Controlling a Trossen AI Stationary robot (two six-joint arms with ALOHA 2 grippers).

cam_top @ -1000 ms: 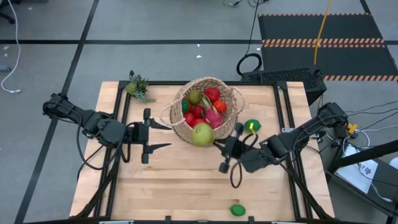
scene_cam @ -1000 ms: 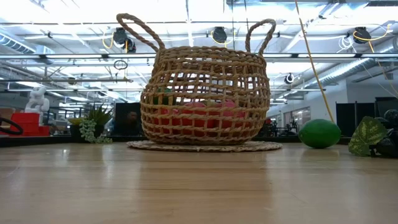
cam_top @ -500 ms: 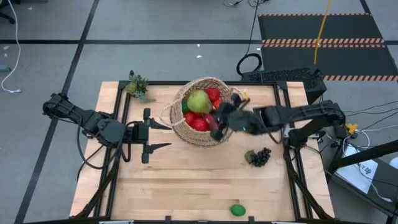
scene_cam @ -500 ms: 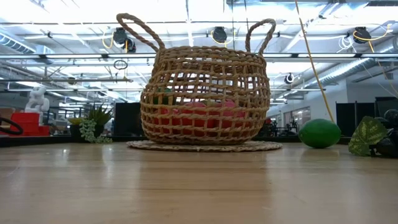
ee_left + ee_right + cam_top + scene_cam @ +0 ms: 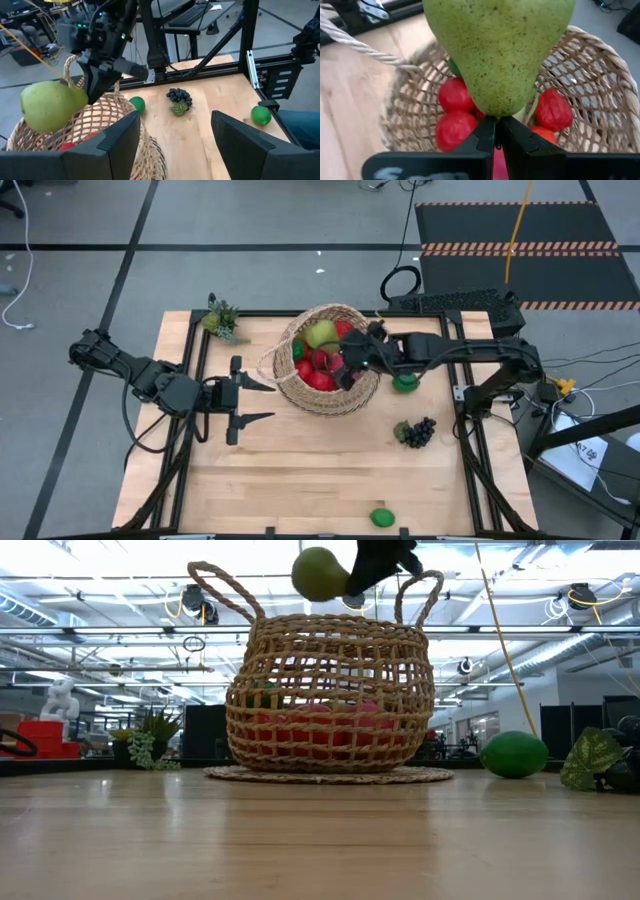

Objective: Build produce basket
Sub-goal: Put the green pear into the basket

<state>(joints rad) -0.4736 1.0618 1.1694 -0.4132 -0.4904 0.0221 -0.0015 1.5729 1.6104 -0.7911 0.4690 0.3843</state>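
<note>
We hold a green pear point(image 5: 320, 333) by its narrow end, our right gripper point(image 5: 350, 362) pinched shut on it above the basket point(image 5: 290, 385) at the table's far middle. Next we judge it needs lowering, then release. Our left gripper point(image 5: 245, 400) waits left, fingers spread.

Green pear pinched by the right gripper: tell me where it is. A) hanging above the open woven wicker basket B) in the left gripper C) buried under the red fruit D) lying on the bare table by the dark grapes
A: the right gripper holds the green speckled pear in the air above the rim of the tan woven wicker basket, over the red fruit inside.
</note>
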